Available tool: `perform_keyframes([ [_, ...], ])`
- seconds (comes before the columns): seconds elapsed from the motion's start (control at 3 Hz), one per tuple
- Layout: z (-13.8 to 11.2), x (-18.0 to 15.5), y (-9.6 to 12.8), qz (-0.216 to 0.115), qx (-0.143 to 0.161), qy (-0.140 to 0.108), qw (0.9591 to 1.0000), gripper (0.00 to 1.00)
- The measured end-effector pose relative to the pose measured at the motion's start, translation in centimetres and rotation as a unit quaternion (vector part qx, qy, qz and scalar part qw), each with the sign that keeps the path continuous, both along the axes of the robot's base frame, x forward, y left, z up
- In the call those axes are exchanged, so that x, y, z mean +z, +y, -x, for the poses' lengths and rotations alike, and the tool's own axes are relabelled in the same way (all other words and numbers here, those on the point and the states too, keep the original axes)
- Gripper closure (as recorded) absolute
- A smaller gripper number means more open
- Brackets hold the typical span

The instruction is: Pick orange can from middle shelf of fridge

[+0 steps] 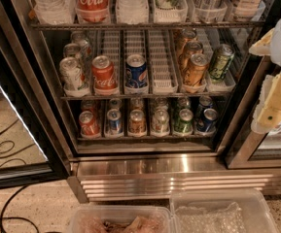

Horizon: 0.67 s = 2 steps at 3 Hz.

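Nearest me, two clear plastic bins (218, 212) sit on the floor below the fridge (179, 176) and its ribbed steel base. Higher up at the right edge hangs the robot's hand (275, 106), cream and white, in front of the door frame and well apart from the cans. It is open, though I cannot tell how far, and grips nothing. Deeper in, on the middle shelf (145, 96), the orange can (195, 69) stands upright at the front of its lane, with a green can (220, 61) just beside it.

Speckled floor (45, 200) carries two clear plastic bins (121, 211) and black cables (6, 202) (gripper (275, 111) at right edge).
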<state>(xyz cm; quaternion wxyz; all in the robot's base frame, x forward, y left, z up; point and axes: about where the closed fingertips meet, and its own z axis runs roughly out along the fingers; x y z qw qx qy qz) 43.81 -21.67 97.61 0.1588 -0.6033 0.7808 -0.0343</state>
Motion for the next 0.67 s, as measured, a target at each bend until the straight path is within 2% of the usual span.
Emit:
perform_keyframes([
  [0.33,-0.15,0.07,-0.11,-0.021,-0.012,-0.011,0.9996,0.0],
  [0.67,-0.17,0.11,-0.11,-0.022,-0.012,-0.011,0.9996,0.0],
])
